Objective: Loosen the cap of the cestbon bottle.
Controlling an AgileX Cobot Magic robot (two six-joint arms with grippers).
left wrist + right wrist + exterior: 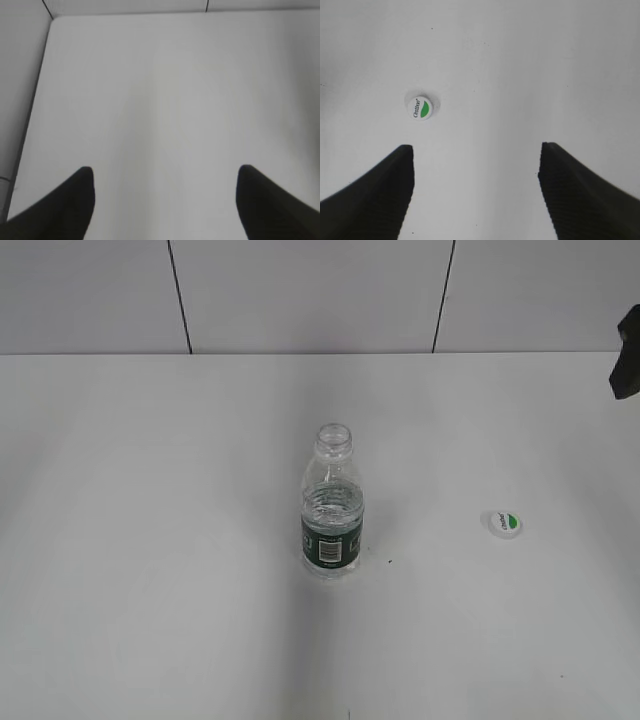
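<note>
The cestbon bottle stands upright in the middle of the white table, clear plastic with a dark green label band and a barcode panel; its neck is open with no cap on it. The cap, white with a green patch, lies flat on the table to the bottle's right, apart from it. It also shows in the right wrist view, ahead and left of my right gripper, which is open and empty above the table. My left gripper is open and empty over bare table; the bottle is out of its view.
The white table runs back to a tiled wall. A dark part of the right arm shows at the right edge of the exterior view. The table's left edge shows in the left wrist view.
</note>
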